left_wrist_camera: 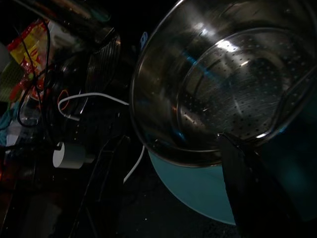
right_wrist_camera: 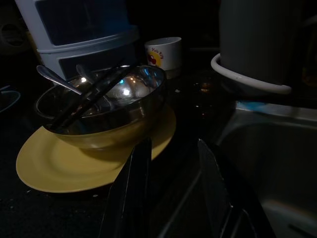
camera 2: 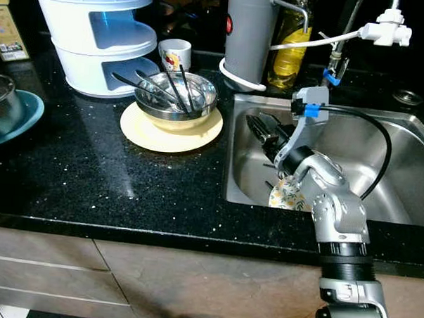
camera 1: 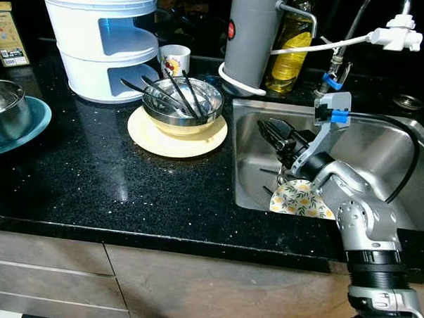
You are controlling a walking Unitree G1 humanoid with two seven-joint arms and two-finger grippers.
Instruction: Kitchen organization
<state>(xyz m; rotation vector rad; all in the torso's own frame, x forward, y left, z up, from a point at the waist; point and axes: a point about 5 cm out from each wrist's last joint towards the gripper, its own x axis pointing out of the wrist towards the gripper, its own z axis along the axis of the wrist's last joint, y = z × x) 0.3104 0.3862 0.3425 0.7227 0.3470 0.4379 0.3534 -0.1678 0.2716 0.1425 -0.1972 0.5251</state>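
Observation:
A steel bowl (camera 1: 183,101) holding black chopsticks and a spoon sits on a yellow plate (camera 1: 176,136) on the black counter. My right gripper (camera 1: 271,132) hovers over the left part of the sink (camera 1: 381,149) and points toward the bowl. In the right wrist view the right gripper (right_wrist_camera: 173,148) is open, nothing between its fingers, with the bowl (right_wrist_camera: 104,106) a short way ahead. A floral plate (camera 1: 302,199) lies in the sink under my right arm. My left gripper (left_wrist_camera: 171,144) is open, close to a perforated steel pot (left_wrist_camera: 228,79) on a teal plate (left_wrist_camera: 198,188).
A white tiered container (camera 1: 104,41) and a small white cup (camera 1: 175,59) stand behind the bowl. A grey jug (camera 1: 251,37) and an oil bottle (camera 1: 291,46) stand by the sink's back corner, with the faucet (camera 1: 393,33) above. The steel pot (camera 1: 4,111) is far left.

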